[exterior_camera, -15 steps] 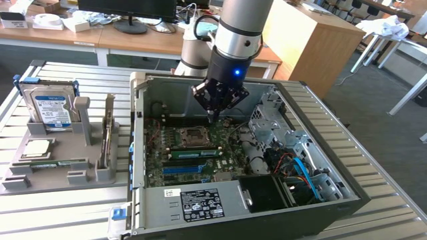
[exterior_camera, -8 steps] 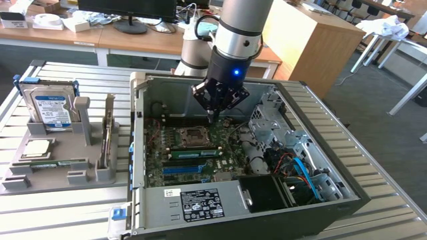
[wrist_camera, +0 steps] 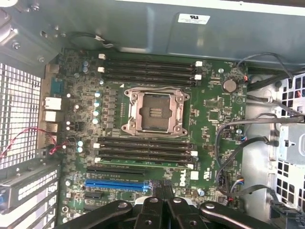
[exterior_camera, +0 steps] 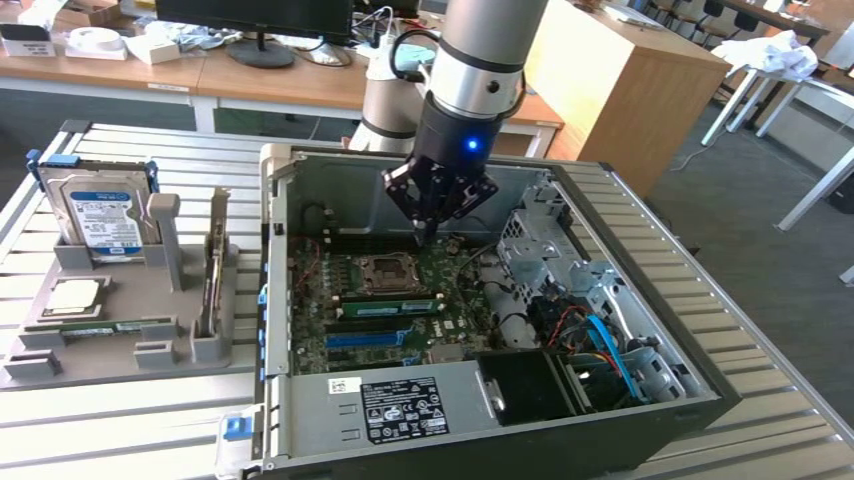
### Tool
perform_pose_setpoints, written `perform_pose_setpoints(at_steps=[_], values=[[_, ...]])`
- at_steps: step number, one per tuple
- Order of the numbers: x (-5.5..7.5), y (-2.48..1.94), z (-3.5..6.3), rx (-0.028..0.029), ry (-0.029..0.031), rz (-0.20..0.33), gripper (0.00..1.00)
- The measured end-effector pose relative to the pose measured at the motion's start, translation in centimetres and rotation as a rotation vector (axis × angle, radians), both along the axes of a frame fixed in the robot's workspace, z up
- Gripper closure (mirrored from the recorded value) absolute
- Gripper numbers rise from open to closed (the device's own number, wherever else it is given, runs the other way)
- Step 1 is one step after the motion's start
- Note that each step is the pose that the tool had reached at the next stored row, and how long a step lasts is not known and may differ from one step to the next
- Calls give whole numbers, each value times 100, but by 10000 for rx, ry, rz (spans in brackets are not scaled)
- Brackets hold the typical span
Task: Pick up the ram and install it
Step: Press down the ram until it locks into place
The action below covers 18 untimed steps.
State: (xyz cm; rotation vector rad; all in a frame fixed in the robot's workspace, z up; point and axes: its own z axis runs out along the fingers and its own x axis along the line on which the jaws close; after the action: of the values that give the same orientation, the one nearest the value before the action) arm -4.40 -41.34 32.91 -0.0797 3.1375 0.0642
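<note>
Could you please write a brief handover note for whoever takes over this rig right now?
Gripper: shut, holding nothing, hanging inside the open computer case above the motherboard, near the processor socket.
Ram: seems to lie flat in the grey holder outside the case, at the exterior view's left.
Memory slots: one below the processor socket holds a green ram stick, the others look empty from the wrist view.
Done: nothing that shows.
Left: ram in the holder not yet picked up or installed.
</note>
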Motion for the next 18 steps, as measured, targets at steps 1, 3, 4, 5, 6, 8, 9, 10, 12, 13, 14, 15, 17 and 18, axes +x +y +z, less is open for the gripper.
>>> perform_pose_setpoints(at_steps=[1, 3, 4, 5, 6, 8, 9, 10, 12, 13, 14, 15, 17, 18], values=[[0, 0, 0, 0, 27, -24, 90], [-1, 0, 0, 0, 53, -116, 90], [-1, 0, 0, 0, 55, -200, 90], [0, 0, 0, 1, 54, -298, 90], [0, 0, -1, 2, 54, -403, 90], [1, 0, -1, 3, 54, -663, 90], [1, 0, -1, 4, 53, -822, 90], [0, 0, -1, 4, 54, -993, 90], [0, 0, 0, 4, 55, -1300, 90], [1, 0, -1, 5, 54, -1358, 90], [0, 0, -1, 5, 54, -1373, 90], [0, 0, -1, 5, 53, -1375, 90], [-7, 0, 0, 4, 54, -1379, 90], [-12, 0, 0, 5, 53, -1377, 90]])
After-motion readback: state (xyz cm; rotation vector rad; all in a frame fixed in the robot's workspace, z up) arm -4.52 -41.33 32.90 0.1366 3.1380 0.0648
